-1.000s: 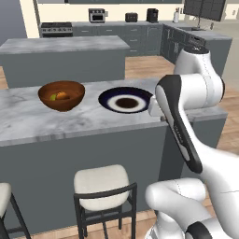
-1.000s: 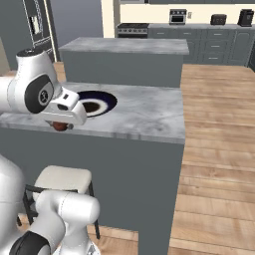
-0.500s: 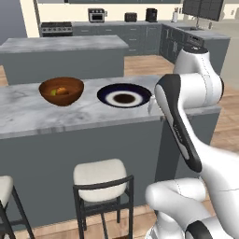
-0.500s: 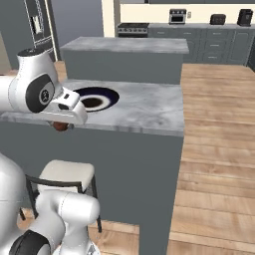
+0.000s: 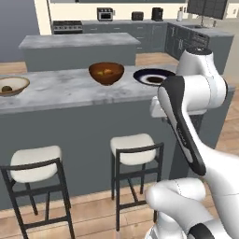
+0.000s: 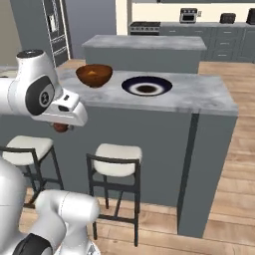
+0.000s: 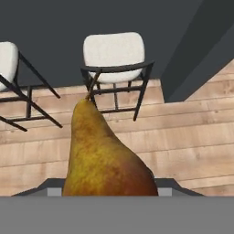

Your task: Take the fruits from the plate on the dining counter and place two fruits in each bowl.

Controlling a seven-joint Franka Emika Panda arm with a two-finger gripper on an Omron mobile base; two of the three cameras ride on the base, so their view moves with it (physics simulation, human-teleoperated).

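From my station, the hand view shows a brownish-yellow pear rising from the bottom centre of the frame, stem pointing up toward a white-cushioned stool in the upper middle; the tool looks clamped on the pear, though its fingertips are hidden behind the fruit. In the right base view the pear shows as a small dark reddish lump just under the white hand at the left of the frame, in front of the surface's dark grey base and above a stool. The marble surface runs across the middle of the left base view. On it, the reddish-brown bowl sits upper centre with yellow-orange fruit inside; I cannot tell how many pieces. Just to its right lies the navy-rimmed plate, partly covered by the arm, and its dark centre makes it hard to say whether anything rests on it. At the far left edge of that frame the tan bowl holds one small dark fruit. In the right base view the brown bowl is upper left of centre and the plate is beside it to the right, well apart from the tool. Two stools stand below the surface on the wooden floor.
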